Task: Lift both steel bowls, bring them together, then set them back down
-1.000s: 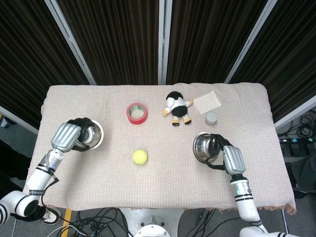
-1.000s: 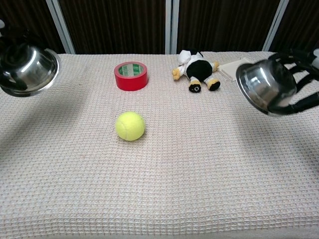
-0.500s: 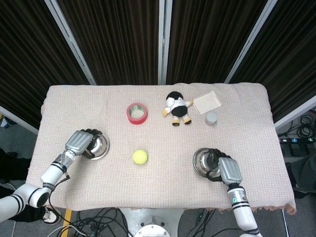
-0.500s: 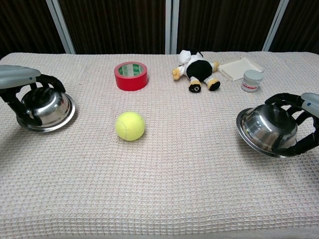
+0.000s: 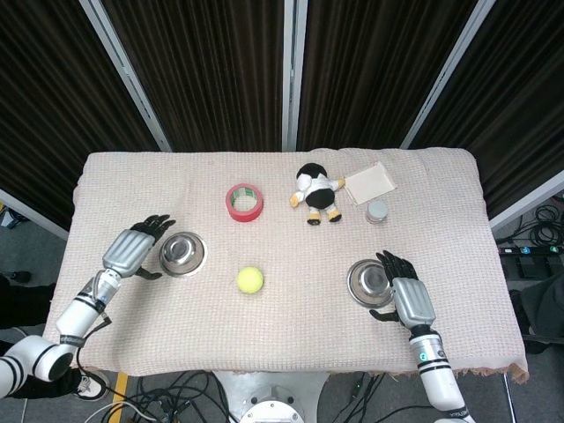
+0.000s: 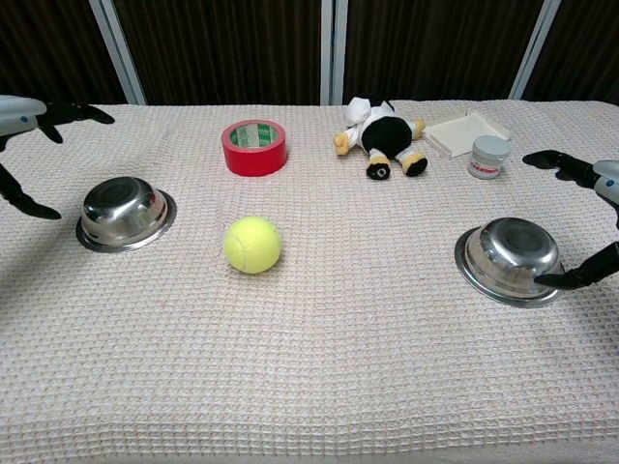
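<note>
Two steel bowls rest upside down on the cloth. The left bowl (image 5: pixel 182 253) (image 6: pixel 125 212) sits near the table's left side, and my left hand (image 5: pixel 132 248) (image 6: pixel 27 135) is just beside it with fingers spread, holding nothing. The right bowl (image 5: pixel 369 281) (image 6: pixel 510 259) lies near the front right. My right hand (image 5: pixel 409 297) (image 6: pixel 590 217) hovers at its right side, fingers apart; a thumb tip is close to the bowl's rim.
A yellow tennis ball (image 5: pixel 250 279) (image 6: pixel 252 244) lies between the bowls. Behind it are a red tape roll (image 5: pixel 244 202) (image 6: pixel 254 146), a plush toy (image 5: pixel 317 193) (image 6: pixel 383 136), a white tray (image 5: pixel 370 182) (image 6: pixel 468 130) and a small jar (image 5: pixel 377 211) (image 6: pixel 487 156).
Both bowls came down onto the cloth. Both hands then let go and spread open beside their bowls.
</note>
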Controlling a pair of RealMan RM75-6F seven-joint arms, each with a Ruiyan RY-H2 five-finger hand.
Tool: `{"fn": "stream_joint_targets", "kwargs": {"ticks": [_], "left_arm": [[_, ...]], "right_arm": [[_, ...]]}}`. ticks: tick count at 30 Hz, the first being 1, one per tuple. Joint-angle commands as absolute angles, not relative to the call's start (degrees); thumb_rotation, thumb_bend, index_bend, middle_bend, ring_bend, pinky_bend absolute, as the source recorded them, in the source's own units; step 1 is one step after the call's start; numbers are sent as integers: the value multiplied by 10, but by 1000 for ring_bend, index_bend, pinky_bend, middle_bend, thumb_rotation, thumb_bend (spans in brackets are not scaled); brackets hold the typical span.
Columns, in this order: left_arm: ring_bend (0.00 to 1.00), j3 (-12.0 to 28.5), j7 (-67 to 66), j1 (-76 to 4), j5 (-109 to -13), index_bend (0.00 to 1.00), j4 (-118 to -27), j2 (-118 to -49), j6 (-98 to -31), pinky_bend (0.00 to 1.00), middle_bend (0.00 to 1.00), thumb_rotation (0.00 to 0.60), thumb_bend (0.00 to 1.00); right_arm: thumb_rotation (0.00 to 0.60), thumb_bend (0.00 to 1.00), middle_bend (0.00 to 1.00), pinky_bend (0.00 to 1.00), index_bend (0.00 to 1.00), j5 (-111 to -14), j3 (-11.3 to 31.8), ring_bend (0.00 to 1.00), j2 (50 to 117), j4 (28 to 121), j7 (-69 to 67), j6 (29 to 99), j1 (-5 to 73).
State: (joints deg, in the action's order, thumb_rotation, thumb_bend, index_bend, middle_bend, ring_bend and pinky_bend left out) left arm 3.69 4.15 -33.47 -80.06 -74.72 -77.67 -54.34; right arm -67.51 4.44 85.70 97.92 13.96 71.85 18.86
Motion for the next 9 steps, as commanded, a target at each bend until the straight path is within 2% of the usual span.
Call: {"fn": "stream_joint_targets", "kwargs": {"ticks": [1, 5, 9], "left_arm": [[0, 39, -5, -273, -760, 0, -812, -744, -627, 158, 0, 600, 0], [0, 31, -33, -199, -738, 0, -855, -741, -733, 134, 0, 600, 0], [0, 14, -27, -132, -739, 0, -847, -764, -818, 128, 0, 600, 0]], "right_arm": [[600, 0, 0, 0, 0, -720, 34, 0, 848, 971, 116, 758, 168], [600, 0, 0, 0, 0, -756, 28, 0, 850, 937, 112, 808, 144], [600, 0, 0, 0, 0, -761, 32, 0, 862, 893, 102, 830, 127]]}}
